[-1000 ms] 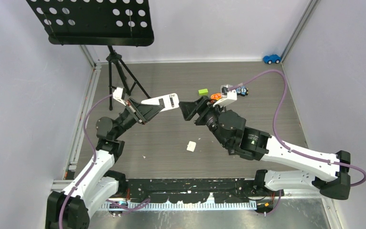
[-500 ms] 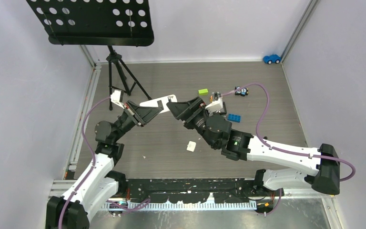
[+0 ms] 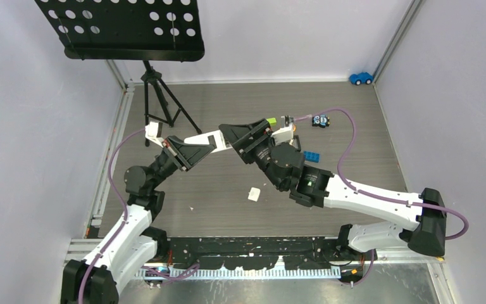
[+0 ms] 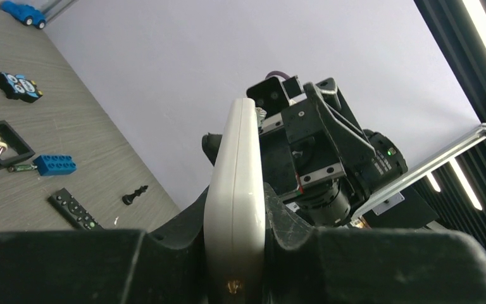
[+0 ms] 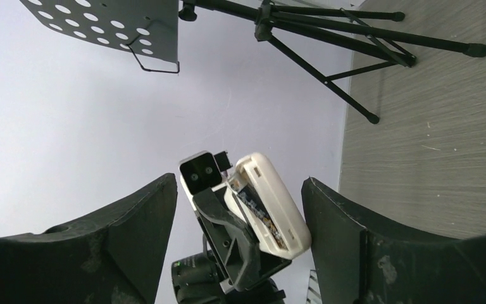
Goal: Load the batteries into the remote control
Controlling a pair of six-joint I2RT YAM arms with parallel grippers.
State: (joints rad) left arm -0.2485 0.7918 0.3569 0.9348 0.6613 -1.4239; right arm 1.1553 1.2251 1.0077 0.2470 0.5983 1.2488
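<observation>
The left claw (image 4: 235, 223) clamps the white remote (image 4: 237, 158), held on edge above the tabletop's (image 3: 228, 101) centre. The right claw (image 5: 239, 183), jaws wide, faces the remote's free end, its open back compartment (image 5: 256, 209) in view.

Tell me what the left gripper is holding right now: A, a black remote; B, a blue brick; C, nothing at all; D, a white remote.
D: in the left wrist view the left gripper is shut on the white remote, which stands edge-on between its fingers.
</observation>
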